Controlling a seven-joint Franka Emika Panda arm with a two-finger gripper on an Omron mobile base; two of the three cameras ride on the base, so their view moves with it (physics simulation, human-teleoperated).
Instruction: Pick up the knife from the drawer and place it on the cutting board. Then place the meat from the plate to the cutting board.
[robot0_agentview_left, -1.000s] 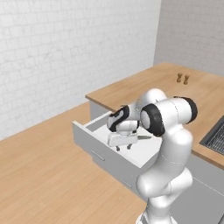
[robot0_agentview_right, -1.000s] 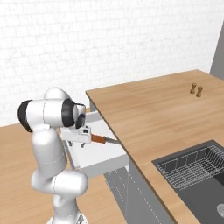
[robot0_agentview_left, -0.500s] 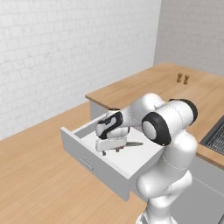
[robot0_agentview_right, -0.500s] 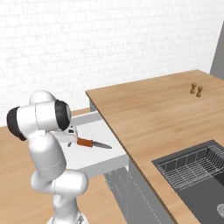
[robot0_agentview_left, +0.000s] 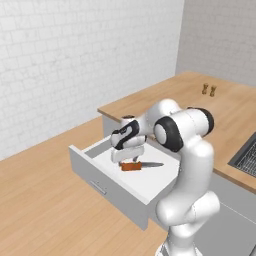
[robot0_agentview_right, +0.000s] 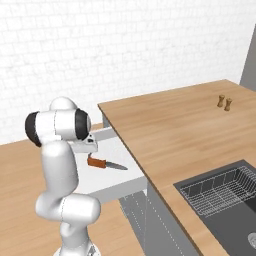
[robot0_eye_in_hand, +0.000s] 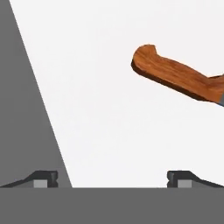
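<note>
The drawer (robot0_agentview_left: 107, 186) stands pulled out from under the counter, its white floor (robot0_eye_in_hand: 109, 109) bare except for the knife. The knife (robot0_agentview_left: 138, 165) lies flat inside it, reddish-orange handle (robot0_eye_in_hand: 175, 75) toward the drawer front and grey blade (robot0_agentview_right: 117, 166) pointing toward the counter. My gripper (robot0_agentview_left: 126, 160) hangs just above the drawer floor beside the handle end, pointing down. In the hand view its jaws stand wide open with nothing between them, and the handle lies ahead and to the right of my gripper (robot0_eye_in_hand: 113, 179). The cutting board, the meat and the plate are out of view.
The wooden counter (robot0_agentview_right: 180, 130) runs to the right of the drawer (robot0_agentview_right: 107, 185), with two small shakers (robot0_agentview_right: 224, 102) at its far end. A dark sink with a wire rack (robot0_agentview_right: 217, 195) sits at its near right. The drawer's grey front panel (robot0_eye_in_hand: 19, 109) lies close to my left fingertip.
The drawer has slid further out of the counter. My gripper has opened wider and now hangs over the drawer floor next to the knife's handle.
</note>
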